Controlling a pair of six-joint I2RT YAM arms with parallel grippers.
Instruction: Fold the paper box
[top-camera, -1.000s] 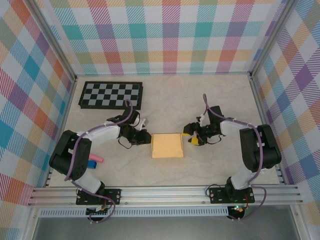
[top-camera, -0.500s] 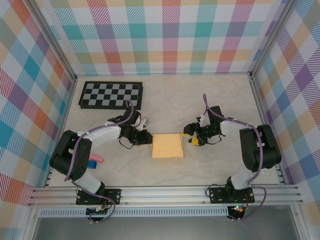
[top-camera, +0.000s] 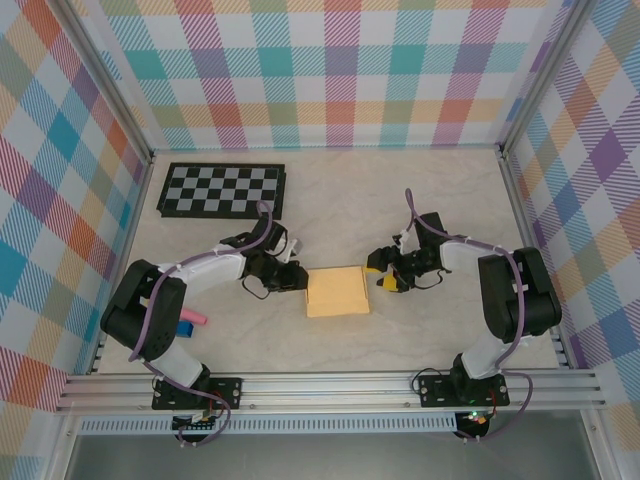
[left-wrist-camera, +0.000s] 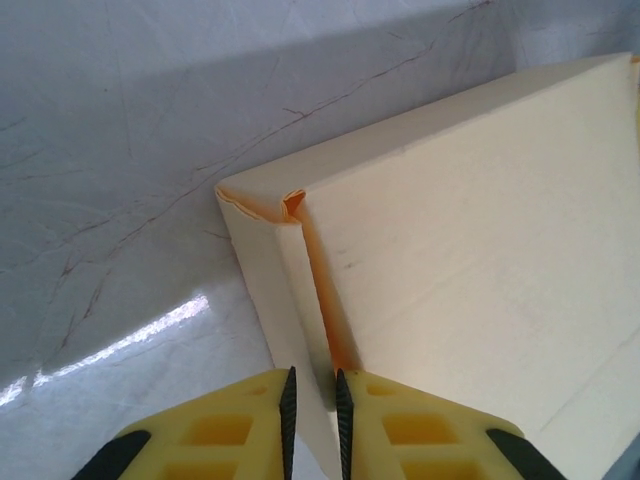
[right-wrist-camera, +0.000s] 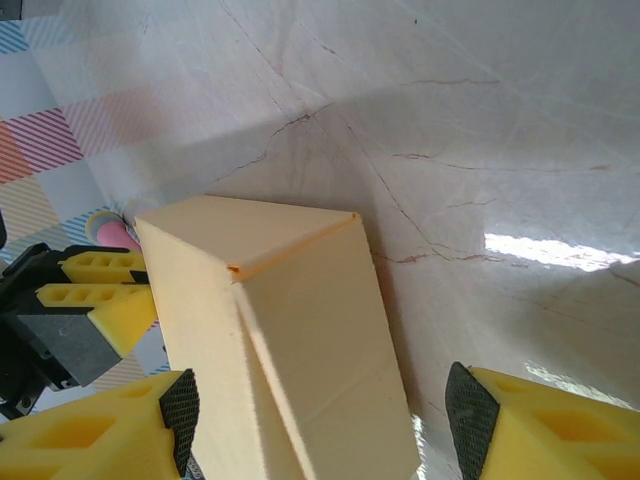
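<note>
One paper box (top-camera: 336, 291) lay near the table's middle: a flat, smooth rectangle of yellow-orange card with creased edges, and what was inside it could not be told. Two grippers flanked it. At its nine o'clock the left gripper (left-wrist-camera: 313, 400) pinched a thin side flap between nearly closed jaws. At three o'clock the right gripper (top-camera: 380, 274) gaped wide, holding nothing. One black-and-white checkerboard (top-camera: 222, 190) sat at ten o'clock, and one pink piece (top-camera: 193, 318) and one blue piece (top-camera: 184, 329) at eight.
</note>
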